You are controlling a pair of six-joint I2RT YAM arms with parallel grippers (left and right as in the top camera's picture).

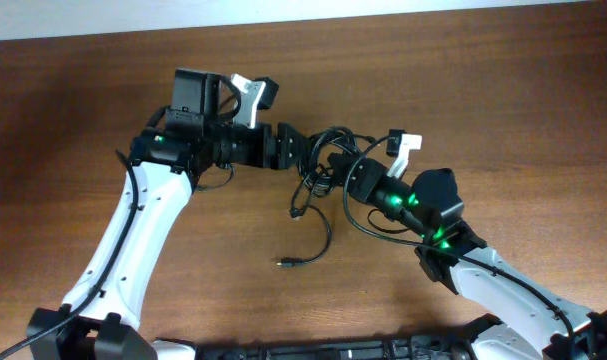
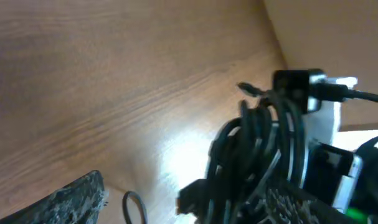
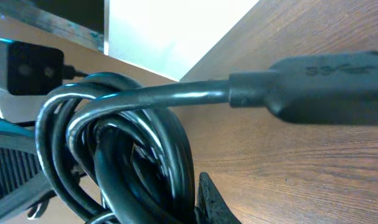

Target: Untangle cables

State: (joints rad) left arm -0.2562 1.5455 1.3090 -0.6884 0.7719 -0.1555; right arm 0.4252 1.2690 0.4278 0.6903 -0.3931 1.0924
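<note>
The cables (image 1: 321,165) are bunched above the table (image 1: 483,80) between both arms; a loose plug end (image 1: 283,263) is shown only overhead. The left fingers (image 2: 76,200) are spread, nothing held; the right fingers (image 3: 206,198) hold a black cable.

the thin black cables (image 1: 321,165) clog mid-frame, wedged between the left gripper (image 1: 305,155) and right gripper (image 1: 347,175). one loose black cable tail (image 1: 318,245) curls below centre. the brown wooden table (image 1: 503,90) lies open upper right and far left.
</note>
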